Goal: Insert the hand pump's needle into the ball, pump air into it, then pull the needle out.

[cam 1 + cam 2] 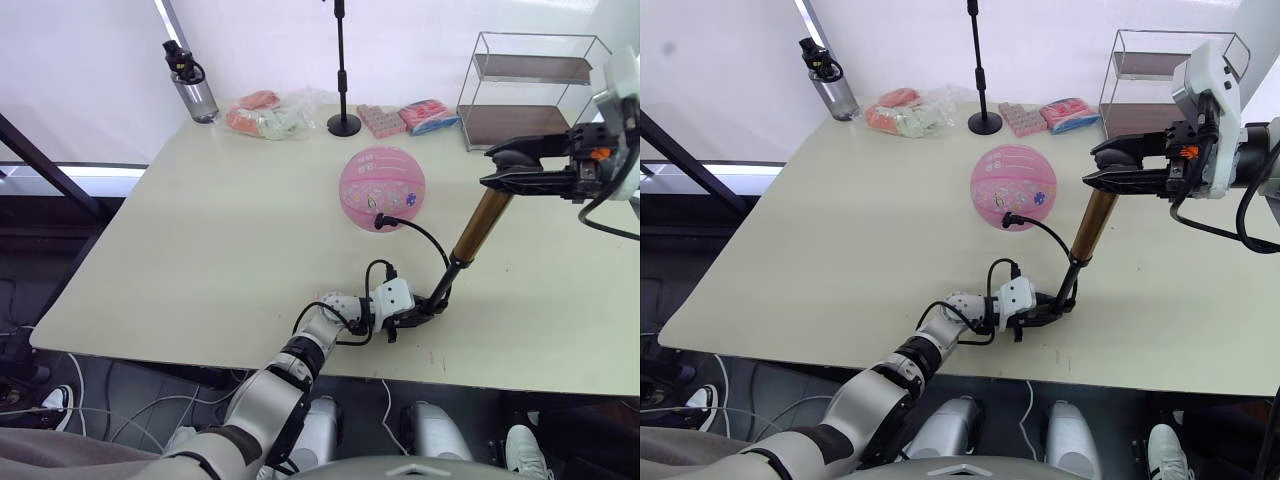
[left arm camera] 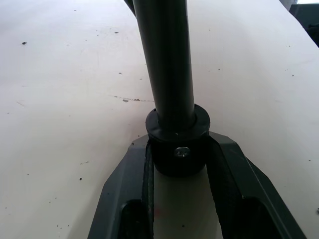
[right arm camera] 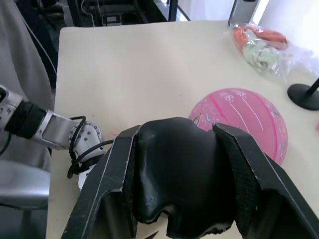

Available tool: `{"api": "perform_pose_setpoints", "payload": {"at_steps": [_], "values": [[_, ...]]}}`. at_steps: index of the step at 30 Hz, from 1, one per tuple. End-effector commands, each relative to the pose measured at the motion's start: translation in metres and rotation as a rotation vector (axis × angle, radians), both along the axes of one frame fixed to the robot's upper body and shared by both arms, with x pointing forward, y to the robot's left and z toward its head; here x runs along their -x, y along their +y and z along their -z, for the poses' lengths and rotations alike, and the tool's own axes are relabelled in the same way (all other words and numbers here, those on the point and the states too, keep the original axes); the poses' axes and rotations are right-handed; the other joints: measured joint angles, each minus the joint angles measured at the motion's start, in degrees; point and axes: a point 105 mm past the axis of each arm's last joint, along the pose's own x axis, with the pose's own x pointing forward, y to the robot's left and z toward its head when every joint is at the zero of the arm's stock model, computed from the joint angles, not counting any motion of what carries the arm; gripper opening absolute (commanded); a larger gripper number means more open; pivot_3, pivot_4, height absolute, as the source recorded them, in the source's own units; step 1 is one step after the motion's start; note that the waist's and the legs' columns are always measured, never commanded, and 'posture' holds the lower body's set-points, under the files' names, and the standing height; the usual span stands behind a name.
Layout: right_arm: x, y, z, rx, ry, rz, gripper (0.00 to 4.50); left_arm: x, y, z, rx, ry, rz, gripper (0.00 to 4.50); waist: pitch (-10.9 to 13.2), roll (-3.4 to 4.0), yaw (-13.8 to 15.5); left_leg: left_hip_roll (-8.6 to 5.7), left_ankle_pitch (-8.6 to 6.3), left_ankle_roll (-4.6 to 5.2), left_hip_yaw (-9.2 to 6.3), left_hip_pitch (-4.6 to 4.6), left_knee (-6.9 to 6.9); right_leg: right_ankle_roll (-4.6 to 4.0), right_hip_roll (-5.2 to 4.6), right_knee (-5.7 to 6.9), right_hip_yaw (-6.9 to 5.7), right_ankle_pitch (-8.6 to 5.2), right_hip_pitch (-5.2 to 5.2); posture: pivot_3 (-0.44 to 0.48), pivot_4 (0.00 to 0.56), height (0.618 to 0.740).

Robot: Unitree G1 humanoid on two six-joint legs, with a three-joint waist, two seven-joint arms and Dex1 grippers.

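The pink ball (image 1: 382, 188) rests mid-table. The hand pump (image 1: 482, 225) stands tilted, its gold barrel rising to the right. My left gripper (image 1: 432, 304) is shut on the pump's black bottom cap (image 2: 177, 144) at the table surface, with a finger (image 2: 130, 199) pressed to each side. My right gripper (image 1: 503, 166) is shut on the black T-handle (image 3: 179, 174) at the top. The thin black hose (image 1: 428, 235) curves from the pump's base to a black fitting (image 1: 380, 221) touching the ball's near side. The needle pin is hidden there.
A black stand pole (image 1: 341, 60) rises behind the ball. Pink packets (image 1: 428, 115) and a bag of orange items (image 1: 265, 115) lie along the far edge, with a water bottle (image 1: 192, 88) far left. A wire shelf (image 1: 530, 90) stands far right.
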Motion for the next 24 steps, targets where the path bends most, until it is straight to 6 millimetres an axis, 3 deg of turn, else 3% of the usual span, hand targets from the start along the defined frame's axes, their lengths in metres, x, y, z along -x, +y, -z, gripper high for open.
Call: {"api": "perform_pose_setpoints", "payload": {"at_steps": [1, 11, 16, 21, 24], "values": [[0.008, -0.002, -0.026, -0.008, -0.148, 0.007, 1.80, 0.033, 0.021, 0.055, -0.169, 0.171, 0.021, 1.09, 0.0, 0.01, 0.0, -0.04, -0.01, 0.01, 0.00, 0.00, 0.00, 0.00, -0.04, 0.00, 0.00, 0.00, 0.00, 0.000, 0.150, 0.731], [0.007, 0.019, 0.080, 0.084, 0.001, -0.026, 1.80, 0.031, 0.021, 0.053, -0.168, 0.169, 0.018, 1.09, -0.2, -0.20, -0.3, 0.03, -0.02, 0.03, 0.06, 0.27, 0.00, 0.02, 0.03, 0.04, 0.01, -0.01, 0.19, 0.000, 0.150, 0.731], [-0.004, 0.013, 0.124, 0.131, 0.016, 0.035, 1.80, 0.030, 0.022, 0.053, -0.172, 0.165, 0.016, 1.09, -0.4, -0.23, -0.4, 0.12, -0.02, 0.03, 0.07, 0.42, 0.00, 0.02, 0.15, 0.05, 0.03, -0.01, 0.30, 0.000, 0.150, 0.731], [-0.001, 0.016, 0.152, 0.131, 0.050, 0.033, 1.80, 0.030, 0.023, 0.054, -0.173, 0.164, 0.014, 1.09, -0.6, -0.36, -0.6, 0.13, -0.02, 0.03, 0.07, 0.46, 0.00, 0.02, 0.16, 0.05, 0.04, -0.01, 0.34, 0.000, 0.150, 0.731], [0.000, 0.018, 0.158, 0.121, 0.053, 0.037, 1.80, 0.030, 0.024, 0.054, -0.173, 0.166, 0.013, 1.09, -0.7, -0.35, -0.5, 0.13, -0.02, 0.03, 0.05, 0.45, 0.00, 0.01, 0.17, 0.05, 0.04, -0.01, 0.34, 0.000, 0.150, 0.731]]}}
